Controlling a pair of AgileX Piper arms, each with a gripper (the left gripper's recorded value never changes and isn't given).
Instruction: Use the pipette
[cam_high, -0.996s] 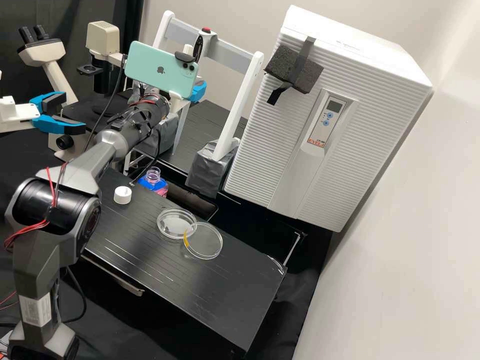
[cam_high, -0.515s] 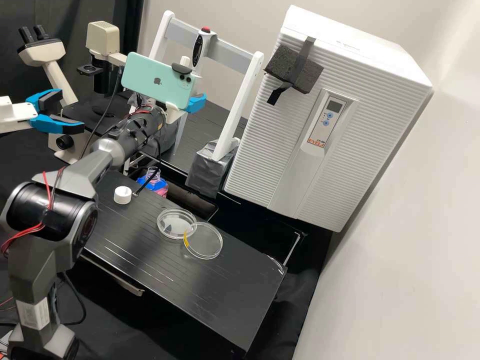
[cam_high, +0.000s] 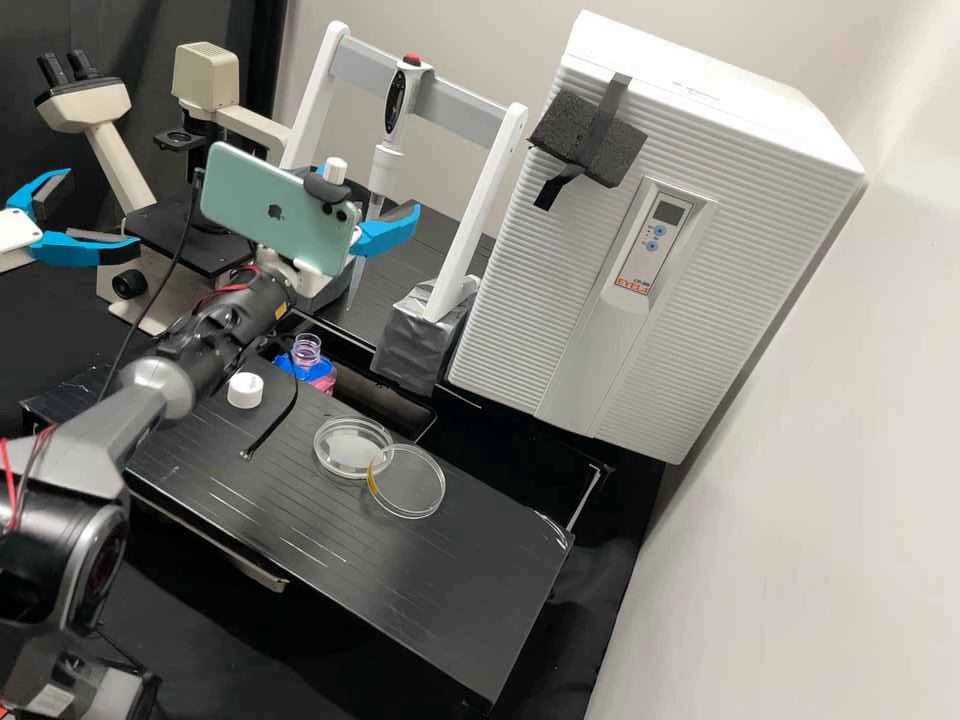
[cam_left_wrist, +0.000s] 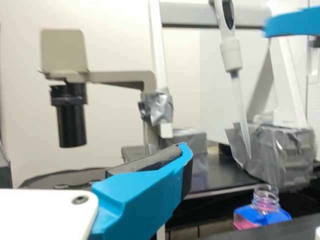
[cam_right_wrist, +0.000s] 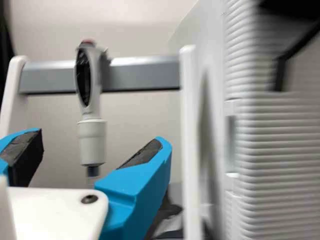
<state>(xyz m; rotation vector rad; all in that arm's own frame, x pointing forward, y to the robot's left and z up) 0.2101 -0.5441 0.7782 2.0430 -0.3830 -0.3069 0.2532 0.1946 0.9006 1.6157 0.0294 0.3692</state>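
Nearest, on the black ribbed tray (cam_high: 420, 590), two clear round petri dishes (cam_high: 350, 446) lie before a small uncapped bottle of pink liquid (cam_high: 308, 362). Farther back, the right gripper (cam_right_wrist: 87, 150) hovers with fingers spread close by the dark-and-white pipette (cam_high: 395, 100) hanging on its white-and-grey stand (cam_high: 455, 100), while the left gripper (cam_high: 100, 207) sits open, well aside. Grasping seems the step in hand: the fingers must close squarely on the shaft, then lift it off the bar.

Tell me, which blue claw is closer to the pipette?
The right gripper, by the mint phone: its open fingers frame the hanging pipette. The left gripper is far off by the microscope.
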